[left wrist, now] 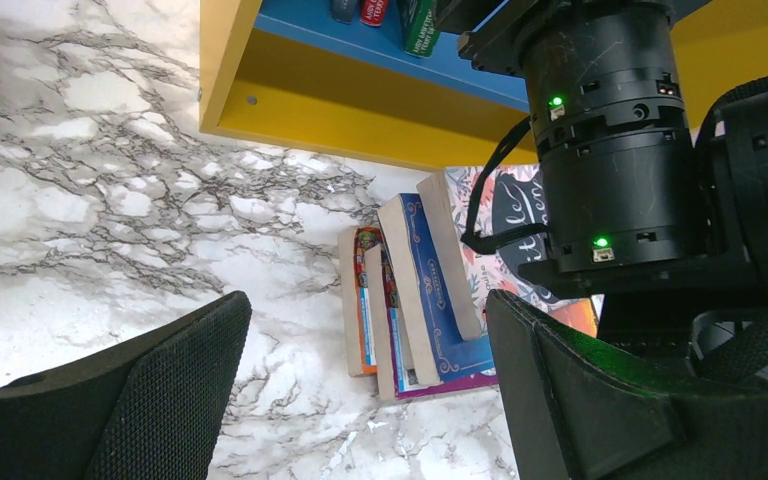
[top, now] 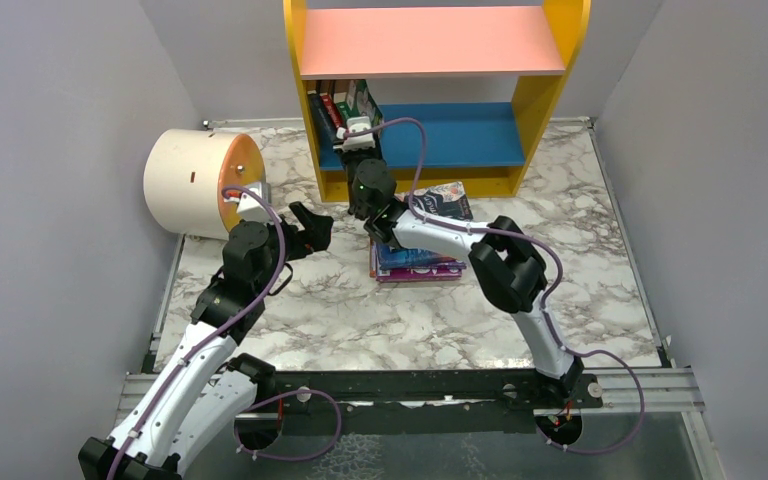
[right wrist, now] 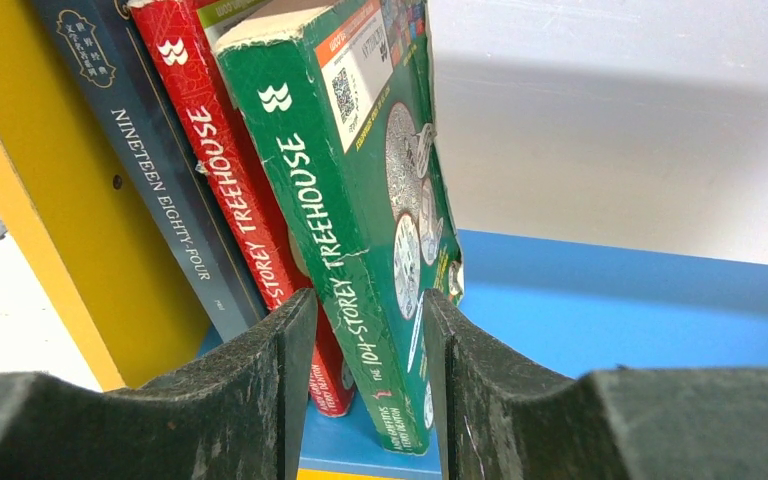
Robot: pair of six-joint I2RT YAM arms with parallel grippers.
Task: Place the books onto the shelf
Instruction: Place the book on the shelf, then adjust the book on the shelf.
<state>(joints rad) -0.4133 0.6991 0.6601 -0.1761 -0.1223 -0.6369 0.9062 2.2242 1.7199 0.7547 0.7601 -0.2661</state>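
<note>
- Right tool [right wrist: 367,300]: closed partway in front of the green book [right wrist: 350,200], not gripping it. It stands on the blue lower board [right wrist: 610,300] of the shelf [top: 550,80], leaning left on the red book [right wrist: 230,170].
- Left side?
- Left tool [top: 312,225] is wide open with nothing in it, hovering over the desk [top: 340,310] beside the cream cylinder [top: 190,180].
- Other books?
- Dark blue book [right wrist: 150,150] sits against the yellow side panel [right wrist: 50,200], so 3 are shelved. The stack [top: 415,262] lies flat on the desk in front of the shelf, under the right arm [top: 440,235].
</note>
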